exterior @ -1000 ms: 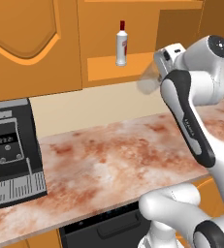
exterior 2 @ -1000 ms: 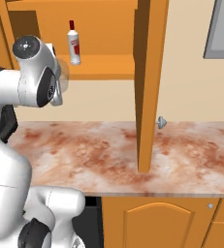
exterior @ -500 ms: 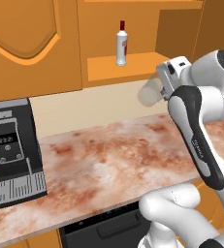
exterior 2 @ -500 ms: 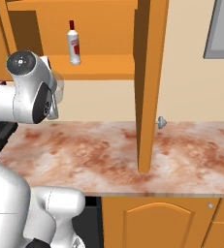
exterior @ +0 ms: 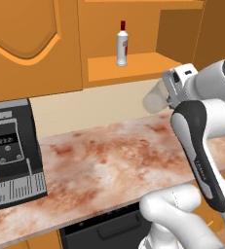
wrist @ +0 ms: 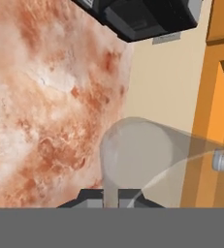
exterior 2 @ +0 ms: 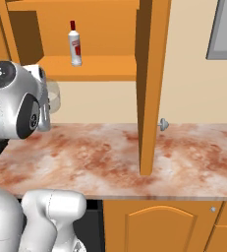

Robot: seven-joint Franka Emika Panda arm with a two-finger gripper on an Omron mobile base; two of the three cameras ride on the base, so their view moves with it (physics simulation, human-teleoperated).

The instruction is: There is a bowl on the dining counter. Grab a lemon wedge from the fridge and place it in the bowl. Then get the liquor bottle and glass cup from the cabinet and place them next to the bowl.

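My gripper (exterior: 168, 95) is shut on the clear glass cup (exterior: 154, 101), held on its side in the air above the marble counter (exterior: 109, 165), below and in front of the open cabinet shelf (exterior: 133, 65). From the right base the cup (exterior 2: 54, 95) pokes out beside the hand. In the hand view the cup (wrist: 137, 154) sits between the fingertips (wrist: 90, 197). The liquor bottle (exterior: 122, 44), white with a red cap, stands upright on the shelf; the bottle (exterior 2: 75, 43) is left of the open door. The bowl and lemon wedge are out of view.
A black coffee machine (exterior: 11, 151) stands on the counter at the left. The open cabinet door (exterior 2: 152, 83) juts out over the counter, its knob (exterior 2: 163, 124) low down. A closed upper cabinet (exterior: 31, 44) hangs left of the shelf.
The hand has drawn back from the cabinet shelf and come down with the glass cup in its grip. The bottle has stayed put.
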